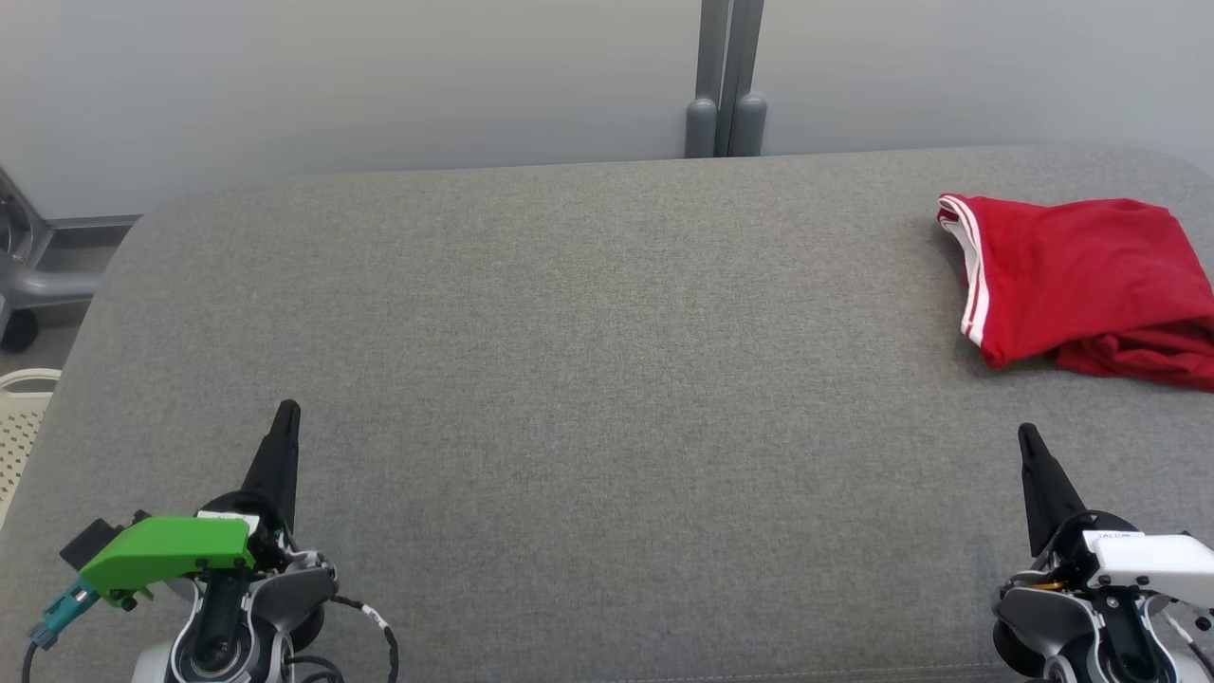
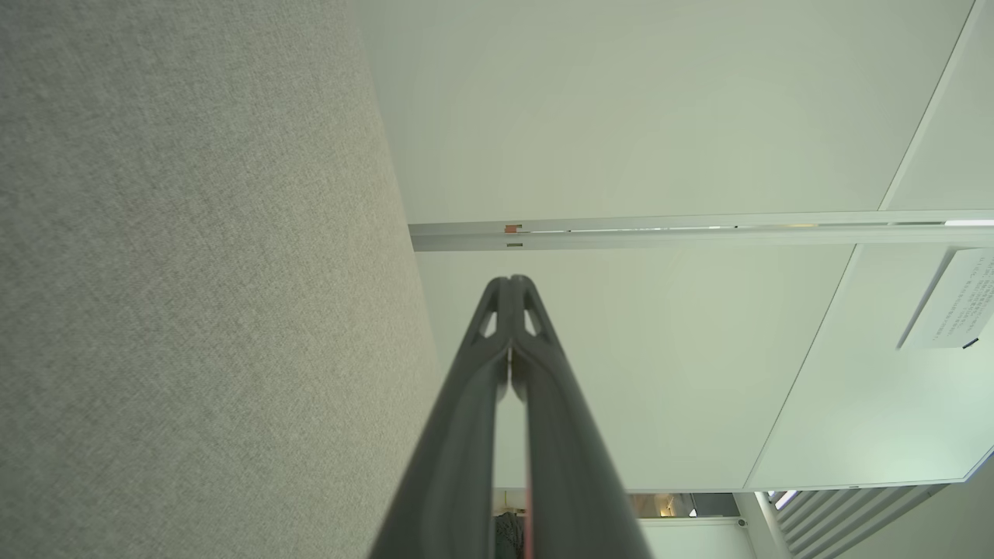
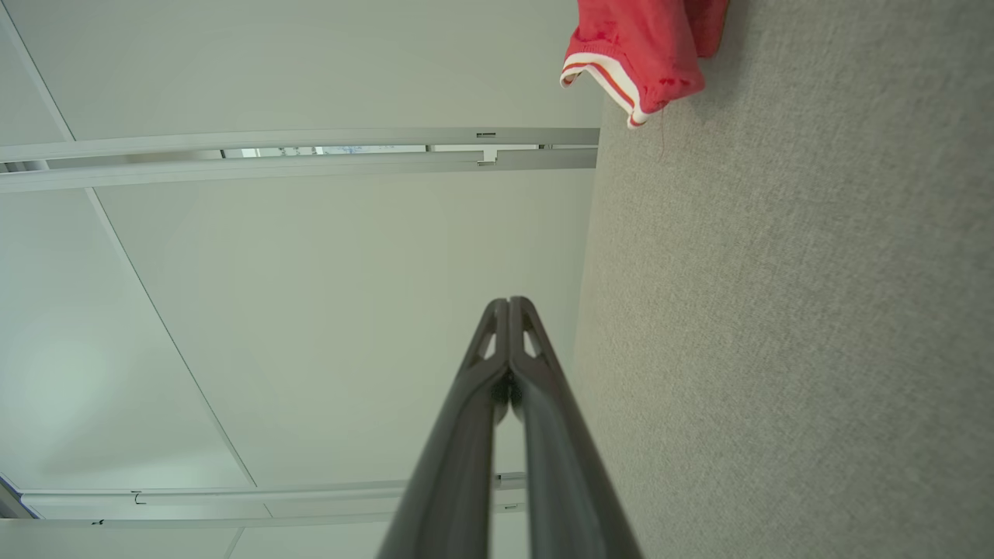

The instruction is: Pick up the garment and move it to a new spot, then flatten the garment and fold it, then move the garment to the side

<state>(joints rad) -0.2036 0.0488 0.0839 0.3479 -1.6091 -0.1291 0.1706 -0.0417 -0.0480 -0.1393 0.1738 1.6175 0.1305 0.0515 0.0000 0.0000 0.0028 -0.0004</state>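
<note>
While lying loose, red soft-fabric garment with white-striped hem (image 1: 1081, 275): far right of the grey fabric-covered table (image 1: 588, 379), toward the back; roughly doubled over, striped hem facing left, lower edge rumpled; cut off by the head view's right border.
Right tool (image 1: 1027, 434): near side, on the right; fingers pressed together, holding nothing; short of the garment, not touching it.
Left tool (image 1: 286, 413): near side, on the left; likewise pinched shut and empty; well apart from the garment, across bare grey cover.
Stage, as a judgement: fits a garment lying off to one side for pick-up; fits equally a garment loosely folded and set aside. Not settled by these views.
Risk, edge: hard to tell how close to the table's right edge; likely to slide off there under any sideways drag.
Risk, layers: loose doubling likely to fall open if pinched by the top layer alone; rumpled lower edge likely to trail and catch on the coarse cover.
Risk, reach: far from the left tool, so probably a one-sided grip and an uneven hang.
Head view: gives both tools, most of the garment's outline and a cream perforated basket (image 1: 24, 417) at the left.
Right wrist view: gives the striped hem edge-on, and the fingertips meeting.
Left wrist view: gives shut fingertips against pale wall panels and a white paper notice (image 2: 951, 299).
</note>
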